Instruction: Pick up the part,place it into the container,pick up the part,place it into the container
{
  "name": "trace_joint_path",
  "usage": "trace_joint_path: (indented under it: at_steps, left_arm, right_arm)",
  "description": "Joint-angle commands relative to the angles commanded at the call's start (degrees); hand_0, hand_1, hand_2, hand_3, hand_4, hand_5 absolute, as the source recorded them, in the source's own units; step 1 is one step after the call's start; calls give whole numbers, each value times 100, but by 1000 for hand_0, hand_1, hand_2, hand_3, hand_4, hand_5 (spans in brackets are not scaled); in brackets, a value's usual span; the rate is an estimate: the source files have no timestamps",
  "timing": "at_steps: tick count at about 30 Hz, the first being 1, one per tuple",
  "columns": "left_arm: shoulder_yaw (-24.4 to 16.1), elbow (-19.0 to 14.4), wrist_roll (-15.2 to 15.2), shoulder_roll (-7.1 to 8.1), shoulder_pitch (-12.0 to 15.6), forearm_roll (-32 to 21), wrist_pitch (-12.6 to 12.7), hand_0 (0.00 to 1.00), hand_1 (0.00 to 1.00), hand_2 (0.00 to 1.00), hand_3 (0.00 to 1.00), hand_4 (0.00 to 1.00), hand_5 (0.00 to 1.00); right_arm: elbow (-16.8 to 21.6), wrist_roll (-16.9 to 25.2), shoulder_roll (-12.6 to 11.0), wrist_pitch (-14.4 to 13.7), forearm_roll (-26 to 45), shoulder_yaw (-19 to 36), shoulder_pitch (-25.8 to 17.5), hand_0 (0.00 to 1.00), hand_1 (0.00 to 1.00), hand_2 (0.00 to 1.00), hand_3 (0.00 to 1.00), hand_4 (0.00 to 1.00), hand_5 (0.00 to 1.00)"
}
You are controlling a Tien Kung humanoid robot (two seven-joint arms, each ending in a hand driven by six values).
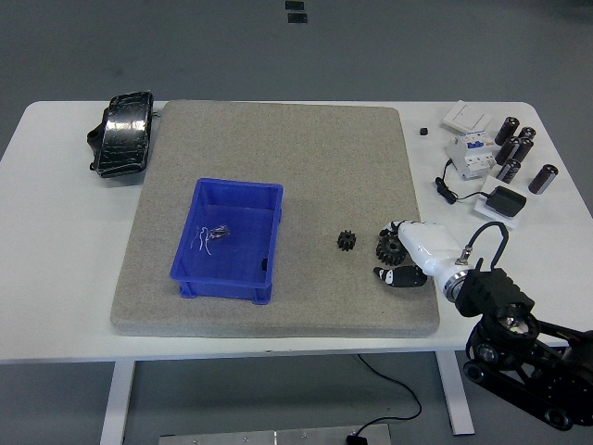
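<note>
A small black gear lies on the grey mat, right of the blue container. A second, larger black gear lies further right, partly hidden by my right hand. The white hand, with its black fingertips, reaches in from the lower right. Its fingers stand on either side of the larger gear, with gaps still showing, and the gear rests on the mat. The container holds a small wired piece and a dark part at its right wall. My left arm is out of the picture.
A black pedal-like object sits at the mat's far left corner. Right of the mat lie a white circuit breaker, several black cylinders, a black adapter, white switch plates and a tiny black cube.
</note>
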Motion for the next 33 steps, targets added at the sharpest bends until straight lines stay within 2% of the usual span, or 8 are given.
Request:
trace_joint_path:
  at_steps: [2, 3, 8, 9, 14, 15, 28, 33]
  left_arm:
    - [1, 0, -3, 0, -1, -3, 0, 709, 664, 664, 776, 792, 605]
    - [1, 1, -4, 0, -3, -5, 0, 708, 664, 665, 776, 791, 604]
    - [-3, 3, -14, -3, -9, 1, -5, 708, 664, 665, 776, 791, 604]
    - [-6, 3, -14, -3, -10, 3, -5, 708, 664, 664, 776, 791, 604]
    - [-21, 1, -13, 1, -8, 17, 2, 708, 664, 664, 776, 791, 604]
    - [-20, 0, -12, 1, -7, 16, 3, 708, 664, 664, 774, 791, 604]
    - [-3, 3, -36, 5, -7, -9, 2, 708, 664, 662, 738, 787, 606]
    - [3, -3, -32, -2, 4, -11, 7, 708, 663, 661, 729, 786, 608]
  right_arm:
    - [-26, 18, -1, -19, 24, -15, 7, 410, 579, 789, 778, 809, 360]
    - [-43, 33, -2, -37, 42, -24, 11, 385, 548, 696, 748, 830, 365]
    - [-95, 123, 0, -151, 124, -49, 21, 385, 548, 696, 748, 830, 365]
    - [-104, 140, 0, -171, 141, -54, 23, 331, 496, 491, 668, 568, 264]
    - [-134, 213, -7, -245, 236, -67, 22, 331, 496, 491, 668, 568, 264]
    - [-139, 229, -11, -265, 251, -72, 23, 349, 491, 393, 643, 631, 50]
    - [-174, 328, -5, -522, 289, -156, 35, 354, 507, 338, 645, 576, 2]
    - [123, 361, -48, -720, 307, -37, 77, 352, 501, 331, 629, 583, 2]
